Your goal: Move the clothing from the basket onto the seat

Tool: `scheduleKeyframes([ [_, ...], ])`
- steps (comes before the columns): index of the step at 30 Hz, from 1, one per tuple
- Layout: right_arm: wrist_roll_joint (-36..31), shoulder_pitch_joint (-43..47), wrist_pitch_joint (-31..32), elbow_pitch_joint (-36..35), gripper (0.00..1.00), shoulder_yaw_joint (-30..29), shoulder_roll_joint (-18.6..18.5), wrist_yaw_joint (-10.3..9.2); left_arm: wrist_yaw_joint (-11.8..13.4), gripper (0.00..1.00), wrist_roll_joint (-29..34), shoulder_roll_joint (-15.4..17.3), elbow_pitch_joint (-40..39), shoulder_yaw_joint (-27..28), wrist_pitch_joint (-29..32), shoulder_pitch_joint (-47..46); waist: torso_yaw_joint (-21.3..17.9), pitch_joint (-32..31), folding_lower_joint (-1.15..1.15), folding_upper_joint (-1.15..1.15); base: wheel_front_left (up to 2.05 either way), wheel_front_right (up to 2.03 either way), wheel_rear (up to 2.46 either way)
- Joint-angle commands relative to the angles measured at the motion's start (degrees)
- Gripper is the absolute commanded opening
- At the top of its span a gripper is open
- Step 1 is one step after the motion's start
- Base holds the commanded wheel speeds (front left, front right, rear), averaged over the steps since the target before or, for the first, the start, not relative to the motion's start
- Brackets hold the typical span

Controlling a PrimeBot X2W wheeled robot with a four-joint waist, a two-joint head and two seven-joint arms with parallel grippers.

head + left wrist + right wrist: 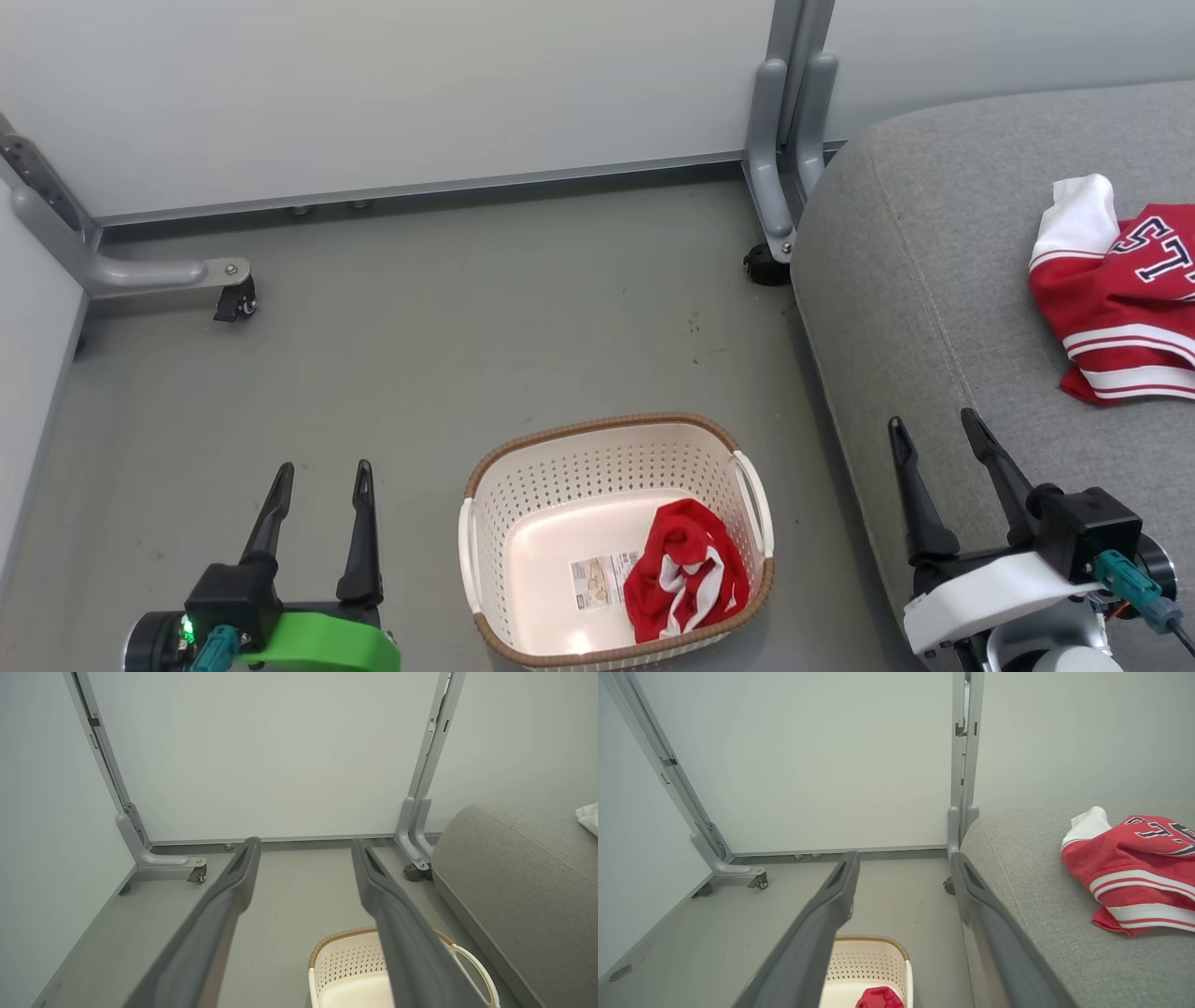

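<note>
Grey floor (420, 355) carries the basket (597, 467), one red garment (686, 569) bunched in its right corner; the lettered garment (1120, 299) lies on the seat (915, 280). Left tool (322, 471) and right tool (934, 417) stand wide, empty. Slippery fabric could slide free if pinched shallowly.

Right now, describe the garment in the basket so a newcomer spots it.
On the floor left of the seat stands a cream perforated basket with a brown rim. In its near right corner, beside a barcode sticker, lies a crumpled red garment with white trim. Unlike the lettered red garment on the seat, it shows no lettering.
</note>
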Motion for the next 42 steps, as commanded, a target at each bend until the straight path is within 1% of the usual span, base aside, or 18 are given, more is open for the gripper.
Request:
scheduleKeyframes([
  [1, 0.2, 0.1, 0.0, -0.3, 1.0, 0.0, -0.1, -0.04, -0.2, 1.0, 0.5, 0.0, 0.0, 0.2, 0.0, -0.3, 0.0, 0.1, 0.0, 0.0, 0.0, 0.0, 0.0],
  [10, 0.1, -0.9, -0.5, -1.0, 1.0, -0.6, -0.1, -0.04, -0.4, 1.0, 1.3, -0.5, -0.1, 0.6, 0.0, -1.6, 0.2, 1.3, 0.0, 0.0, 0.0, 0.0, 0.0],
  [18, -0.1, -2.8, -0.8, -2.5, 1.0, -1.0, -0.1, -0.05, -1.5, 1.0, 2.3, -1.4, 0.6, -1.1, 0.0, -4.8, -0.1, 5.5, 0.0, 0.0, 0.0, 0.0, 0.0],
  [22, -0.2, -4.7, -1.2, -4.0, 1.0, -1.1, -0.1, -0.05, -2.2, 1.0, 3.0, -2.0, 1.7, -3.3, 0.0, -8.7, -0.5, 9.9, 0.0, 0.0, 0.0, 0.0, 0.0],
  [28, -0.8, -9.2, -2.0, -5.8, 1.0, -1.5, -0.1, -0.05, -3.9, 1.0, 4.7, -3.2, 5.4, -8.6, 0.0, -16.5, -1.9, 18.3, 0.0, 0.0, 0.0, 0.0, 0.0],
  [36, -0.2, -16.1, -4.5, -6.6, 1.0, -1.4, -0.1, -0.05, -5.7, 1.0, 5.4, -3.8, 12.1, -16.7, 0.0, -27.2, -5.6, 29.6, 0.0, 0.0, 0.0, 0.0, 0.0],
  [42, 0.9, -20.3, -6.7, -6.3, 1.0, -0.2, -0.1, -0.05, -6.5, 1.0, 3.4, -3.9, 17.9, -22.5, 0.5, -34.6, -8.6, 37.0, 0.0, 0.0, 0.0, 0.0, 0.0],
])
